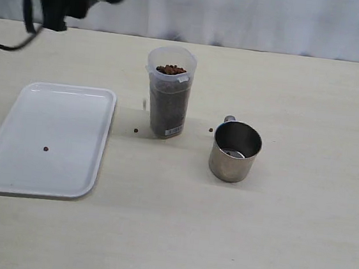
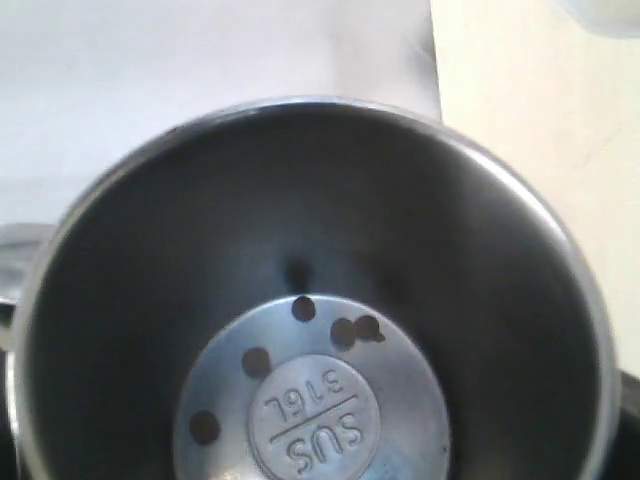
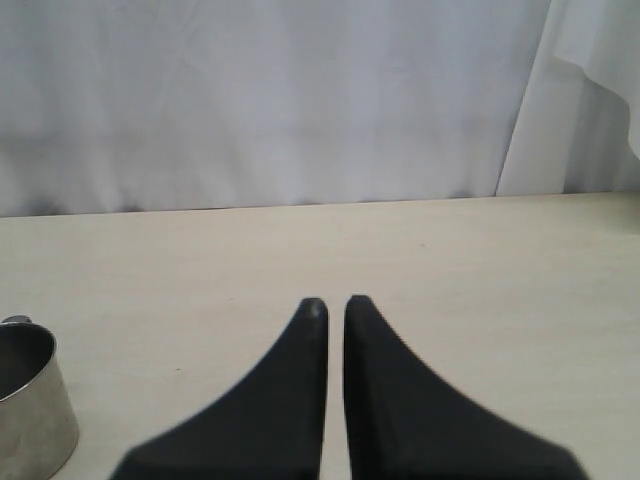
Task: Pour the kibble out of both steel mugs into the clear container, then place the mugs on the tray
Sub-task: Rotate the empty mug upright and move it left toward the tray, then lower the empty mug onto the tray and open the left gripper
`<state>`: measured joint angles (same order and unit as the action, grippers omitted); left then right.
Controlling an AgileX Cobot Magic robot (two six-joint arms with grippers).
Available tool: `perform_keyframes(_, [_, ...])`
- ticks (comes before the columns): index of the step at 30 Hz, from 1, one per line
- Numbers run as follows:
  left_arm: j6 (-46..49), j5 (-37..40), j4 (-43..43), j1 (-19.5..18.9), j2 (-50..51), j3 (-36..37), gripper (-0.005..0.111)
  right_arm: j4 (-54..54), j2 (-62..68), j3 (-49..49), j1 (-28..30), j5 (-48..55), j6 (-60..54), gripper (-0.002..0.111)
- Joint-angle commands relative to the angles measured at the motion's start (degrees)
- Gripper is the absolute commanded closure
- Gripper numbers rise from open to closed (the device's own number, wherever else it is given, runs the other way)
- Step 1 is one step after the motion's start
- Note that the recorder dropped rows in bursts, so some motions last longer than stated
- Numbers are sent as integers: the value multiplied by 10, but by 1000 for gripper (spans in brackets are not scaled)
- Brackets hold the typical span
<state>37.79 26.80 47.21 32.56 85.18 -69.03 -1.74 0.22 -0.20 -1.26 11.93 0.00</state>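
The clear container (image 1: 168, 95) stood upright near the middle of the surface. It was packed almost to its rounded-square rim with dark-brown kibble (image 1: 171, 70), and a small white label showed near its base. One loose pellet (image 1: 135, 130) lay just left of that base and another (image 1: 211, 130) to its right. A shiny steel mug (image 1: 235, 152) stood upright to the right of the container and slightly nearer, apart from it, with its loop handle on the far side and bare steel showing inside. The second steel mug (image 2: 310, 300) appeared only in the left wrist view, mouth toward the camera, with a few pellets on its bottom stamped "SUS 316L". The white tray (image 1: 72, 117) lay flat at the left with a single pellet (image 1: 45, 149) on it.
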Motion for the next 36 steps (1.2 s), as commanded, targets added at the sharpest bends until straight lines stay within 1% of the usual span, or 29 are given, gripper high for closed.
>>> perform_keyframes(1, [475, -12, -568, -149, -37, 38, 107, -2, -2, 2, 4, 1, 0, 104])
perform_keyframes(2, [554, -2, -656, -179, -33, 43, 107, -2, -2, 2, 4, 1, 0, 104])
perform_keyframes(3, [647, 17, -770, -208, -29, 48, 107, -2, -2, 2, 4, 1, 0, 104])
perform_keyframes(4, [740, 49, -880, -238, -23, 53, 107, -2, -2, 2, 4, 1, 0, 104])
perform_keyframes(5, [812, 88, -981, -260, -15, 55, 107, -2, -2, 2, 4, 1, 0, 104])
perform_keyframes(6, [849, 145, -1046, -289, -3, 57, 107, -2, -2, 2, 4, 1, 0, 104])
perform_keyframes(7, [849, 187, -1071, -312, 12, 52, 107, -2, -2, 2, 4, 1, 0, 104])
perform_keyframes(10, [849, 260, -1088, -361, 58, 48, 107, -2, -2, 2, 4, 1, 0, 104])
perform_keyframes(13, [849, 300, -1099, -395, 114, 48, 107, -2, -2, 2, 4, 1, 0, 104])
perform_keyframes(16, [849, 304, -1110, -414, 176, 48, 107, -2, -2, 2, 4, 1, 0, 104])
perform_keyframes(20, [849, 283, -1140, -433, 257, 45, 107, -2, -2, 2, 4, 1, 0, 104])
perform_keyframes(25, [849, 292, -1160, -434, 344, 8, 107, -2, -2, 2, 4, 1, 0, 104])
perform_keyframes(29, [849, 299, -1176, -434, 390, -15, 107, -2, -2, 2, 4, 1, 0, 104])
perform_keyframes(31, [849, 302, -1189, -434, 402, -17, 107, -2, -2, 2, 4, 1, 0, 104])
perform_keyframes(36, [849, 301, -1189, -434, 415, -17, 107, -2, -2, 2, 4, 1, 0, 104])
